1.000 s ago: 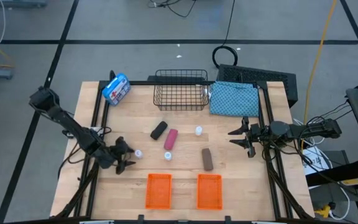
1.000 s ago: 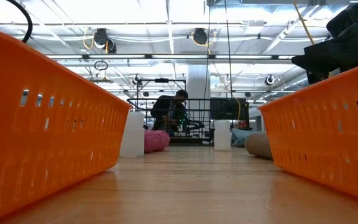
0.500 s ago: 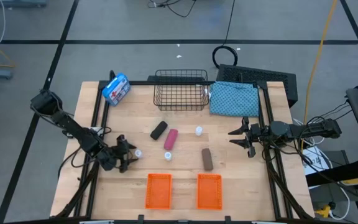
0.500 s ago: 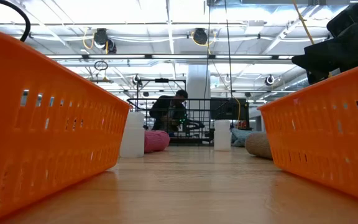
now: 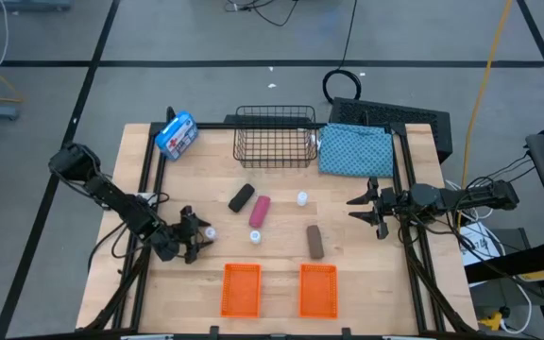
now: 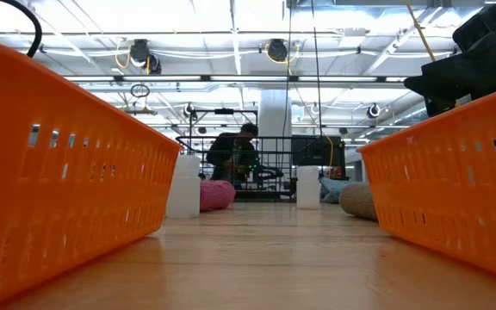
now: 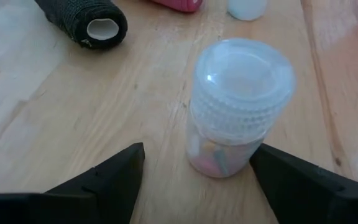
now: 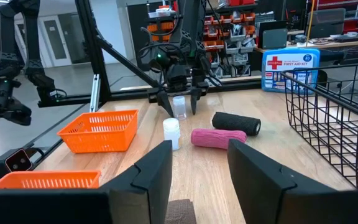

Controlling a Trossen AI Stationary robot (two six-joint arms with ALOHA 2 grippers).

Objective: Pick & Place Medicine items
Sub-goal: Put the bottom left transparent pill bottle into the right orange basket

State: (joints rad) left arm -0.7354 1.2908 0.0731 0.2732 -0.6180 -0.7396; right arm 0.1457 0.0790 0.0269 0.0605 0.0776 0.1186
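Note:
My left gripper is open near the table's left side. Its fingers stand on either side of a small white clear-capped bottle, which stands upright on its base; I see no touch. Two more white bottles stand mid-table. The black piece, pink piece and brown piece lie flat on the wood. My right gripper waits open at the table's right edge.
Two orange baskets sit at the near edge. A wire basket, a first aid kit and a blue patterned cloth line the far edge. A person shows in the room beyond.
My left gripper has crept a little toward the table's right, closing in on the white bottle until its open fingers stand around it. The bottle has stayed in place.

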